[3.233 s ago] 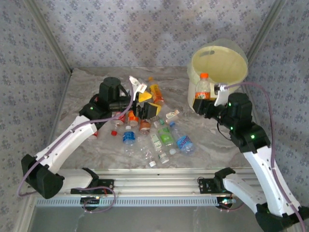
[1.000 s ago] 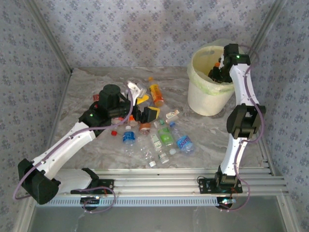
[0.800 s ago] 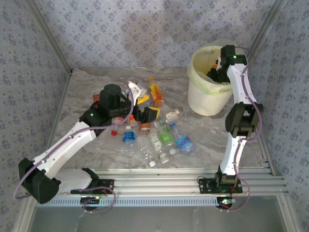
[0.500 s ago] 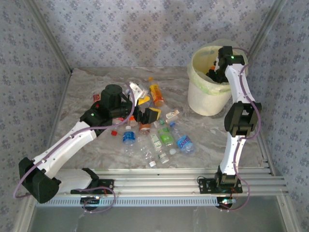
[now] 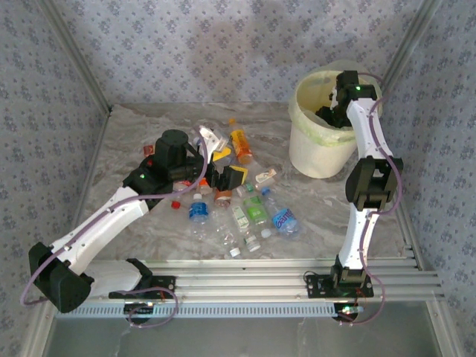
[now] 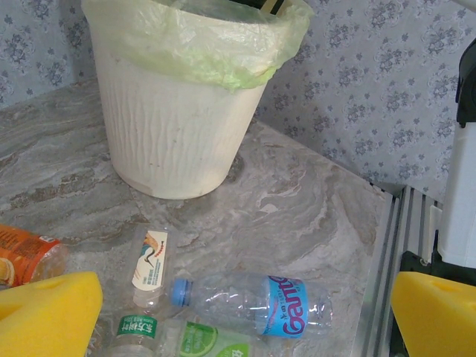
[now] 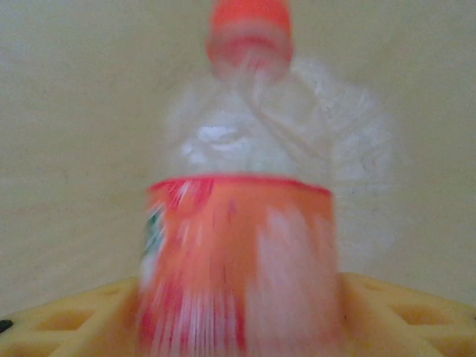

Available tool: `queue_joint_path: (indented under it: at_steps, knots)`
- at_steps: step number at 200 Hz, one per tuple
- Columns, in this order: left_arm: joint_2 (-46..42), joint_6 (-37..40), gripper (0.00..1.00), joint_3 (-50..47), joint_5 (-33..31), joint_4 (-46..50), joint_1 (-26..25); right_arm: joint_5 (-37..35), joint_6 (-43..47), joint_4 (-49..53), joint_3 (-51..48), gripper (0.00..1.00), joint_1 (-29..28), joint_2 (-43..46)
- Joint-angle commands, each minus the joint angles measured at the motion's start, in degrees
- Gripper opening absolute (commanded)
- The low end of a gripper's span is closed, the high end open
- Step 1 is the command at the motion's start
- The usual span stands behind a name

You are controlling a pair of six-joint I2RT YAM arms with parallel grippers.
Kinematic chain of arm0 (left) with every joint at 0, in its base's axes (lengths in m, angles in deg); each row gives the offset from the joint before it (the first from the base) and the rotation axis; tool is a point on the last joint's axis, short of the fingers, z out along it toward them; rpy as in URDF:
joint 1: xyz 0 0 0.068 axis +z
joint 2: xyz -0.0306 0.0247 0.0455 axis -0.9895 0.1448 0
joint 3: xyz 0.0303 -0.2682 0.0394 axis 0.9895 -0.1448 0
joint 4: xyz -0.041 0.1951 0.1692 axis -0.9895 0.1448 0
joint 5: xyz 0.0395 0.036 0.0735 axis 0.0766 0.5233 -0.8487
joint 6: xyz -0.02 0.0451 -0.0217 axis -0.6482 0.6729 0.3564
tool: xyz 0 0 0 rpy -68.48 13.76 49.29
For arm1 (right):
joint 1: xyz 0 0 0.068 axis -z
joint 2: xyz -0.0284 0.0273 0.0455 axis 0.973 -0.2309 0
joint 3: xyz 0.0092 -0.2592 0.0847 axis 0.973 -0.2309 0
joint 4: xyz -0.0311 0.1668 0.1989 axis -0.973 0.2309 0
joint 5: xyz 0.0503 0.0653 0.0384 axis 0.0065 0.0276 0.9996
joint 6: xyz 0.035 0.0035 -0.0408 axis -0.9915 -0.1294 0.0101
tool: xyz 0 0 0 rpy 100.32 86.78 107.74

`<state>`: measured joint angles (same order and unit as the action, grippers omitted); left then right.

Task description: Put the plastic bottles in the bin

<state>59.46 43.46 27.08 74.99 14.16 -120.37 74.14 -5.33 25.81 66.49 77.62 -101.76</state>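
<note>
Bottle inside the bin, grip on it unclear

Right end effector (image 5: 332, 111) reaches down into the mouth of the bin (image 5: 312, 155), the arm stretched tall over the rim. From the right wrist, an orange-label bottle (image 7: 242, 253) with an orange cap stands upright between the yellow pads (image 7: 405, 316), against the pale inner wall of the bin. The bottle is heavily blurred, so whether the pads are clamped on it or have let go cannot be told.

The bin stands at the far right of the grey marbled counter (image 5: 134, 134), its yellow-green bag (image 6: 201, 44) folded over the rim.

Left end effector (image 5: 227, 165) hovers high over the heap of plastic bottles (image 5: 238, 201) in the middle of the counter, spread wide and grasping nothing; its two yellow pads sit at the lower corners of the left wrist view. Between them lie a clear blue-label bottle (image 6: 260, 303) on its side and a green-label bottle (image 6: 201, 341) just beside it. An orange-filled bottle (image 5: 239, 143) lies at the far edge of the heap, well apart from the bin
</note>
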Motion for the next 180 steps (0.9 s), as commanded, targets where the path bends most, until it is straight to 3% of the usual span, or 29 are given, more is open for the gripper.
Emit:
queue_joint_path:
  at_steps: [1,56,131,180]
  knots:
    - [-0.1,0.8,1.00,2.4,-0.2,0.6,-0.3,0.7,0.4,0.1,0.0,0.71,-0.2,2.7]
    - [-0.2,0.8,1.00,2.5,-0.2,0.6,-0.4,1.3,0.1,-0.5,-0.1,0.78,0.0,4.2]
    - [-0.5,0.7,1.00,2.7,-0.1,0.7,-0.4,3.6,-1.8,-5.4,-1.4,0.73,0.9,11.0]
    - [-0.6,1.7,1.00,2.8,-0.3,1.5,-0.3,0.7,-2.5,-11.0,-5.3,0.71,0.3,19.9]
